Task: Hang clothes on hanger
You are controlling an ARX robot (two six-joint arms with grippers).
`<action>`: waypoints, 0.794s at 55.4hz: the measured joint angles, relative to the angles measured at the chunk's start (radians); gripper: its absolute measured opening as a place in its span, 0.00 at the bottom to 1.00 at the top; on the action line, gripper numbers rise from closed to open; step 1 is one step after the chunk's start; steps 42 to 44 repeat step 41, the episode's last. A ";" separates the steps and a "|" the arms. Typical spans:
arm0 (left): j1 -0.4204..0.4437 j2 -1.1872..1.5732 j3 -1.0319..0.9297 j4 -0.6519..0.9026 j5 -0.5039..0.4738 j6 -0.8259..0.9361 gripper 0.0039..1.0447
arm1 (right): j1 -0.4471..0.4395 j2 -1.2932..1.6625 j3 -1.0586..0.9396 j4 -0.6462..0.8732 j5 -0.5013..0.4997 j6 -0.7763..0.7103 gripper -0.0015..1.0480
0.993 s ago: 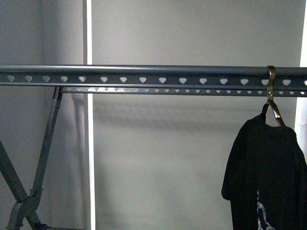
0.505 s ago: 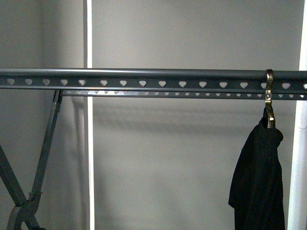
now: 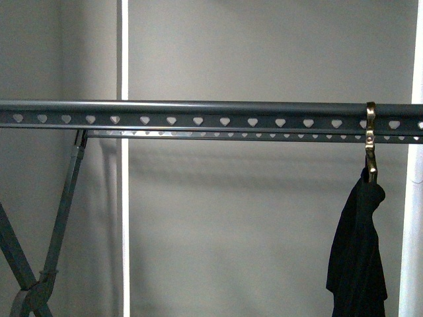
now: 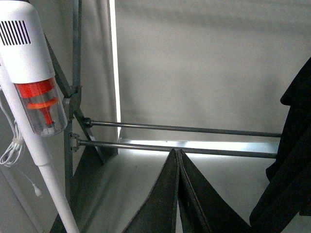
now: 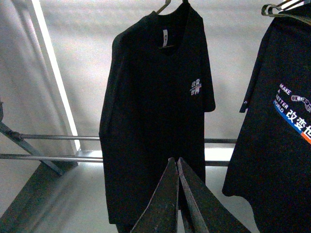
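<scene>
One long dark grey rail (image 3: 198, 114) runs level across the whole front view, with a row of heart-shaped holes along its face and a thinner second bar just behind and below it. Crossed grey legs (image 3: 39, 264) stand under its left end. Behind all this is a plain grey wall with a bright vertical strip of light on the left.

At the far right of the rail a black T-shirt (image 3: 358, 254) hangs edge-on from a shiny metal coat hanger (image 3: 371, 142), whose hook is looped over the rail. From the right wrist view the same shirt (image 5: 155, 116) is seen face-on, hanging free with a small white label inside the neck and a small print on the chest. A second black shirt (image 5: 277, 131) with coloured lettering hangs just beside it on its own hanger.

A white stick vacuum cleaner (image 4: 34, 97) with an orange part in its clear bin stands by the rack's legs in the left wrist view, with two thin cross rods (image 4: 180, 138) of the rack beyond it.

Both grippers, left gripper (image 4: 178, 158) and right gripper (image 5: 177, 165), show their fingers pressed together with nothing between them. Neither touches the shirts or the rack.
</scene>
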 joint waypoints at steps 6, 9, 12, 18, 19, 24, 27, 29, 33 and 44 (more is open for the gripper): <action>0.000 -0.046 0.000 -0.047 0.000 0.000 0.03 | 0.000 -0.010 -0.010 0.002 0.000 0.000 0.02; 0.000 -0.151 0.000 -0.180 0.001 0.000 0.03 | 0.000 -0.034 -0.036 0.008 0.000 0.000 0.02; 0.000 -0.182 0.000 -0.192 0.000 0.000 0.03 | 0.000 -0.045 -0.053 0.008 0.000 0.000 0.02; 0.000 -0.190 0.000 -0.196 0.000 0.000 0.03 | 0.000 -0.047 -0.053 0.008 0.000 0.000 0.02; 0.000 -0.190 0.000 -0.196 0.000 0.000 0.03 | 0.000 -0.047 -0.053 0.008 0.000 0.000 0.02; 0.000 -0.190 0.000 -0.196 0.000 0.000 0.03 | 0.000 -0.047 -0.053 0.008 0.000 0.000 0.02; 0.000 -0.190 0.000 -0.196 0.000 0.000 0.03 | 0.000 -0.047 -0.053 0.008 0.000 0.000 0.02; 0.000 -0.190 0.000 -0.196 0.000 0.000 0.03 | 0.000 -0.047 -0.053 0.008 0.000 -0.002 0.06; 0.000 -0.190 0.000 -0.196 0.000 0.000 0.11 | 0.000 -0.047 -0.053 0.008 0.000 -0.002 0.23; 0.000 -0.191 0.000 -0.196 0.000 0.000 0.36 | 0.000 -0.047 -0.053 0.008 0.000 -0.002 0.48</action>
